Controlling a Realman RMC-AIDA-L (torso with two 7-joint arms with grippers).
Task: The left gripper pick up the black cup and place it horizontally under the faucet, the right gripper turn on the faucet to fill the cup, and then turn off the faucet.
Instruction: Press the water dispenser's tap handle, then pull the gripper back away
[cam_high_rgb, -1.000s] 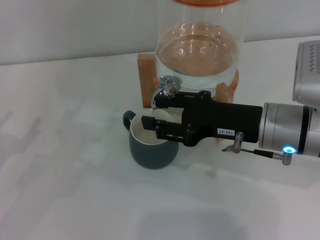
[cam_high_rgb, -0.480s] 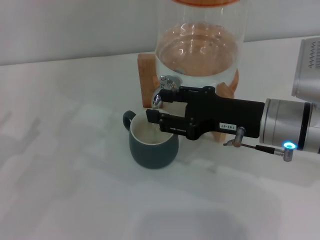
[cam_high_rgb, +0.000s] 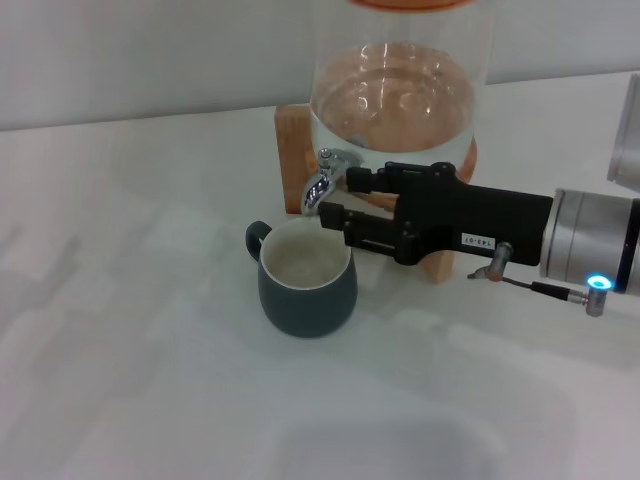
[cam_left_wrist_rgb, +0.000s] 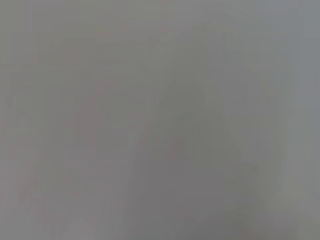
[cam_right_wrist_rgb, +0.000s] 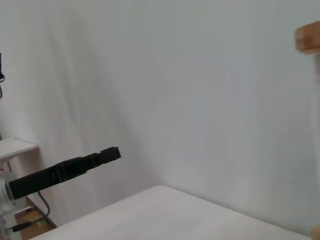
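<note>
The black cup (cam_high_rgb: 305, 278) stands upright on the white table, its cream inside showing and its handle to the left, directly below the spout of the chrome faucet (cam_high_rgb: 322, 180). My right gripper (cam_high_rgb: 340, 197) reaches in from the right at faucet height. It is open, with one finger beside the lever and the other just under the spout, above the cup's far rim, and nothing held. The right wrist view shows my left gripper (cam_right_wrist_rgb: 109, 153) far off, away from the table. The left wrist view is plain grey.
The faucet is fitted to a clear glass dispenser (cam_high_rgb: 400, 90) holding water, on a wooden stand (cam_high_rgb: 293, 150) behind the cup. White tabletop (cam_high_rgb: 150, 380) spreads to the left and front of the cup.
My right gripper has drawn back to the right and away from over the cup, up beside the faucet, so the cup's mouth now shows whole. The cup has not moved.
</note>
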